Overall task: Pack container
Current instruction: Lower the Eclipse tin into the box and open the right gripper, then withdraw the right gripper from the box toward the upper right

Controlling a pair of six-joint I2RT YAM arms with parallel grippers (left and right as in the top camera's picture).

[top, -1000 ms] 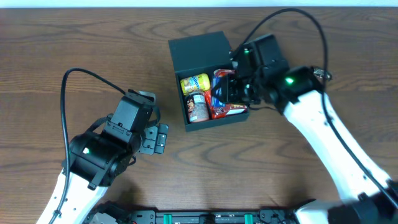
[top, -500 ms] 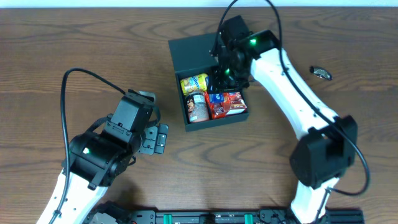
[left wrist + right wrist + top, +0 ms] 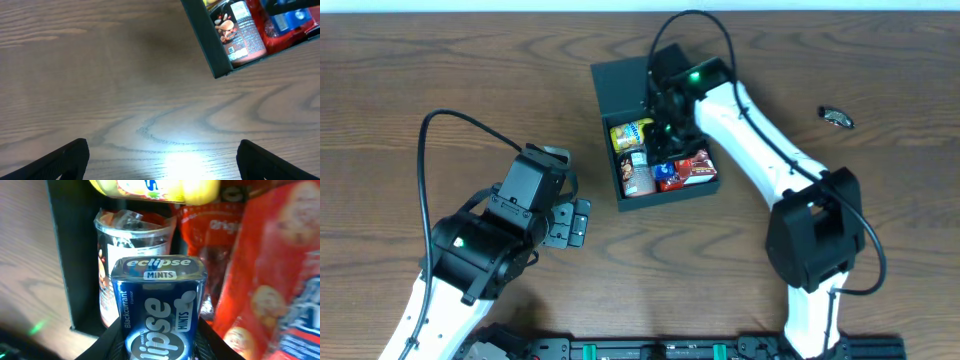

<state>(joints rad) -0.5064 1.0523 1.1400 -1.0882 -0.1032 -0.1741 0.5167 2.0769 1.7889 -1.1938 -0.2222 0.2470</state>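
Clamping a mints tin (image 3: 159,305), right gripper (image 3: 159,342) mostly masks it overhead.

The dark teal-grey square container (image 3: 670,196) sits open on the wood-grain table (image 3: 440,70), just beyond centre toward the far edge; its matte walls stand upright, the box turned slightly askew to the table's edge; the flat hinged lid (image 3: 623,85) is thrown back on the far side; packaged snacks (image 3: 633,133) crowd the well.
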